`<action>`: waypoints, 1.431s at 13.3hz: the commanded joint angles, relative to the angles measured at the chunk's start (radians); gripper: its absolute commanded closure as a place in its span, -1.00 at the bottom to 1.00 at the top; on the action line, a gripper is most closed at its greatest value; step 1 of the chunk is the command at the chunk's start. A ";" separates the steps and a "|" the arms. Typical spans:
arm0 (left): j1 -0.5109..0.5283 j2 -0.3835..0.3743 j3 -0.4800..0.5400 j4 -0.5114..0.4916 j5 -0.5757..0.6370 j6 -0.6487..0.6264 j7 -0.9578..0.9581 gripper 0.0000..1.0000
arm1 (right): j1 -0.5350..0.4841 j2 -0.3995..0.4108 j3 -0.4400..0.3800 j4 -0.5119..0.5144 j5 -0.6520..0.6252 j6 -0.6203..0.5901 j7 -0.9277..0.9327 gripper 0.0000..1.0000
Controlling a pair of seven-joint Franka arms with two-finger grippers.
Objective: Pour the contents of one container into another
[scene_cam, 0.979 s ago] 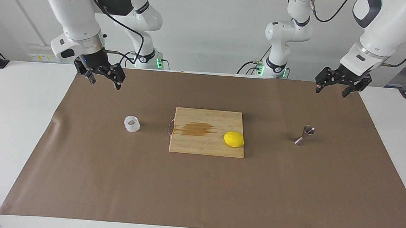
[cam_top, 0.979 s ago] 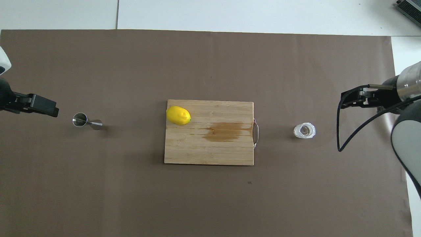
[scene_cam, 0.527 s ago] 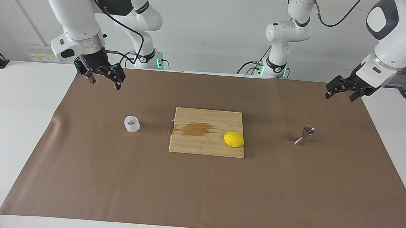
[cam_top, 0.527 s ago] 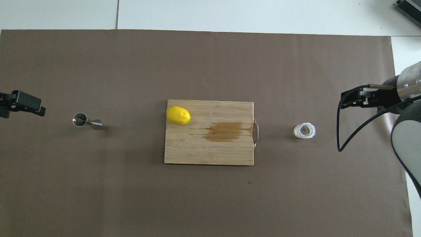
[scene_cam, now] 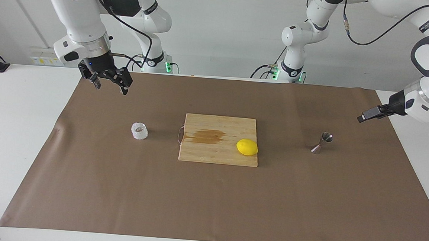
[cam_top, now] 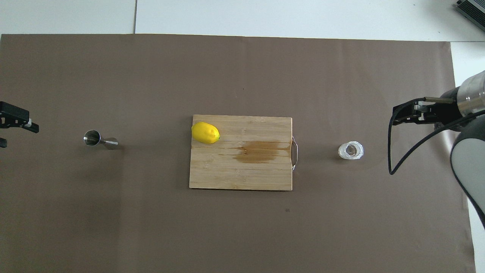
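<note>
The white crinkly cup [scene_cam: 139, 131] stands on the brown paper toward the right arm's end; it also shows in the overhead view [cam_top: 351, 151]. The steel hourglass jigger [scene_cam: 322, 143] stands upright toward the left arm's end, also in the overhead view [cam_top: 99, 140]. My right gripper [scene_cam: 111, 88] is open and empty, raised over the paper and apart from the cup; in the overhead view [cam_top: 396, 117] it is beside the cup. My left gripper [scene_cam: 365, 116] hangs high over the paper's edge, apart from the jigger, open and empty in the overhead view [cam_top: 17, 132].
A wooden cutting board [scene_cam: 197, 153] with a metal handle and a brown stain lies in the middle of the paper. A yellow lemon [scene_cam: 247, 147] sits on the board's corner toward the jigger. Brown paper [scene_cam: 209, 202] covers the table.
The left arm has swung outward toward its end of the table, dropped lower and turned its wrist sideways. The right arm, cup and jigger have not moved.
</note>
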 commanded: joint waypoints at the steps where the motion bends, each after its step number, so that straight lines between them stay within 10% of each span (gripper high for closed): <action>1: 0.054 0.062 -0.011 0.001 -0.070 -0.004 -0.073 -1.00 | -0.019 -0.022 0.011 -0.020 0.030 -0.003 -0.018 -1.00; 7: 0.115 0.263 -0.011 -0.001 -0.344 0.020 -0.274 -1.00 | -0.019 -0.022 0.010 -0.020 0.030 -0.005 -0.018 -1.00; 19: 0.101 0.269 -0.012 -0.096 -0.523 0.022 -0.564 -1.00 | -0.019 -0.022 0.011 -0.020 0.030 -0.005 -0.018 -1.00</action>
